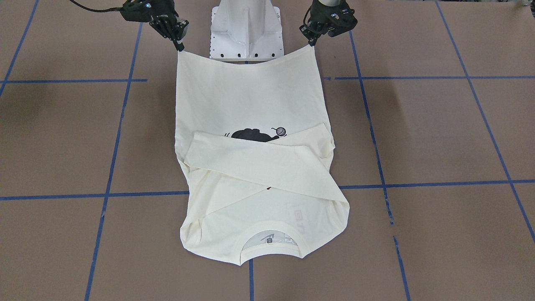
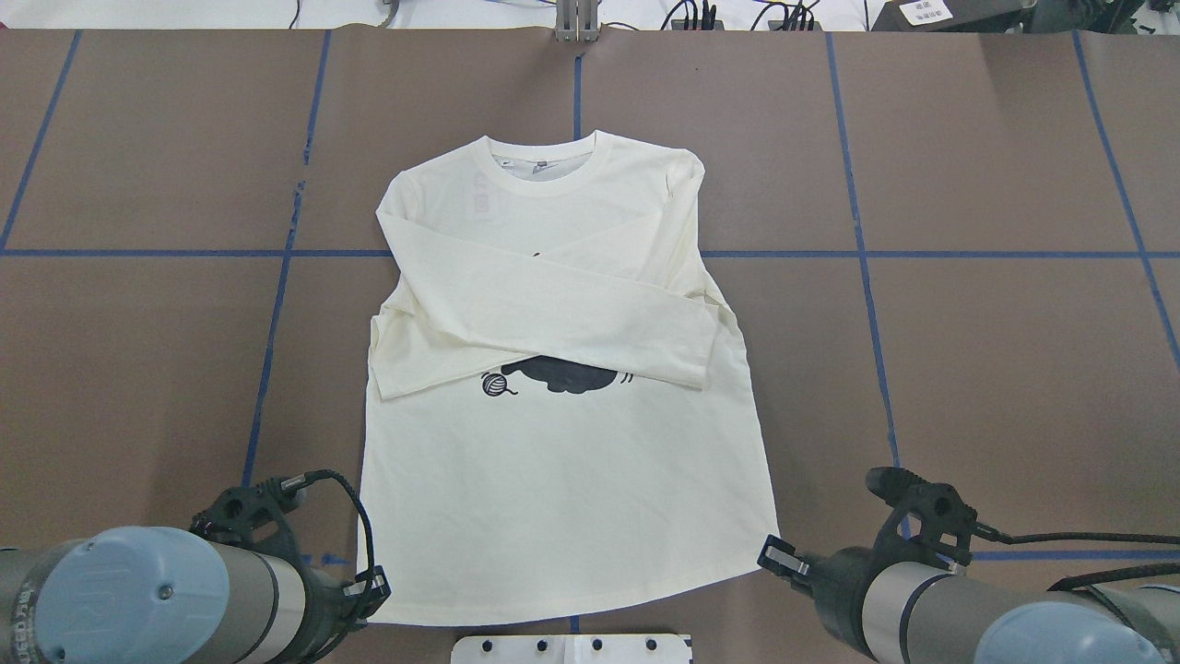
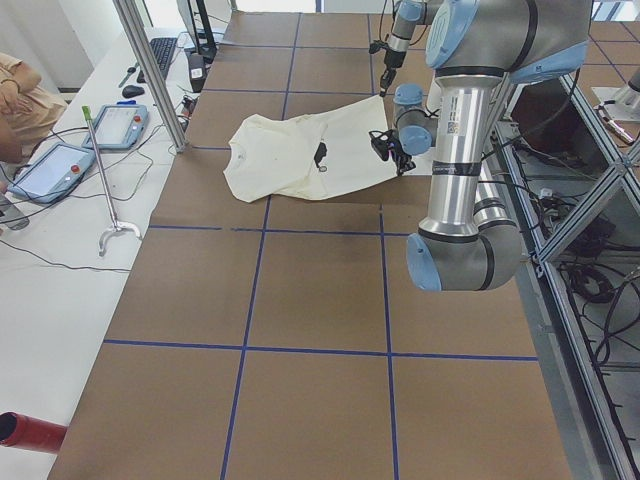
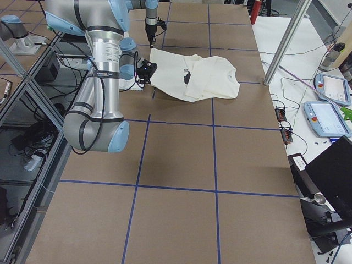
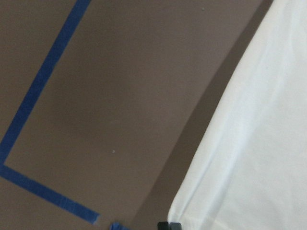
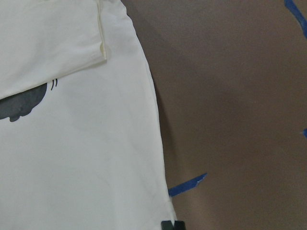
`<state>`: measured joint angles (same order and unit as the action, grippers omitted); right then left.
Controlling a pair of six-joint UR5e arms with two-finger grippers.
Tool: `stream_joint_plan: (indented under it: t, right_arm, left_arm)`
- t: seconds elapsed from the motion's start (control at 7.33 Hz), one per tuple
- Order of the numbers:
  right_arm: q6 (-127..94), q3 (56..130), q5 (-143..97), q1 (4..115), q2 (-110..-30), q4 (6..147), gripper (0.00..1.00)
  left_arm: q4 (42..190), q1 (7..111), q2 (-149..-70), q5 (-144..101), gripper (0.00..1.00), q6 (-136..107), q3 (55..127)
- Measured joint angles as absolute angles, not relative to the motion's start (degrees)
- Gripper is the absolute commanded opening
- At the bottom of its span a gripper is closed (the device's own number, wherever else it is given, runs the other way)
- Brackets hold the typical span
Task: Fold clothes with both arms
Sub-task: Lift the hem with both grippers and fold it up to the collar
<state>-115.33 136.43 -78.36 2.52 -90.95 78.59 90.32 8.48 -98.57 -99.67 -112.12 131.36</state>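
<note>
Cream long-sleeved cat-print T-shirt (image 2: 562, 480) (sleeves already crossed), hem corners pinched by black left gripper (image 2: 376, 588) at 7 o'clock and right gripper (image 2: 772, 553) at 5: next, likely carrying hem evenly toward 12.

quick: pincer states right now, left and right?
Left pincer: closed, pinching one hem corner of the shirt.
Right pincer: closed, pinching the other hem corner.
</note>
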Motion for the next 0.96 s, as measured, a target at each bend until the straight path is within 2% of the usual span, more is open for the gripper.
stream_joint_plan:
  t: [0.14,0.41,0.68,0.96]
  right_arm:
    - [-113.72,135.45,-78.85,5.38,-89.40,78.58,0.00]
    - [-105.43,126.52,-83.23,15.90,-79.13,78.69,0.00]
    - [-97.47,115.03,-92.71,28.61,-69.87,78.70,0.00]
    - [-91.30,103.75,-95.75,36.26,-63.45,78.33,0.00]
  left_arm:
    - [90.26,11.90,-99.82,-99.61,0.00,-109.29,130.85]
    - [90.24,22.46,-105.94,-99.80,0.00,-100.59,125.49]
    - [91.68,32.47,-111.56,-100.06,0.00,-93.42,116.40]
    - [99.23,39.58,-114.67,-100.01,0.00,-89.43,104.80]
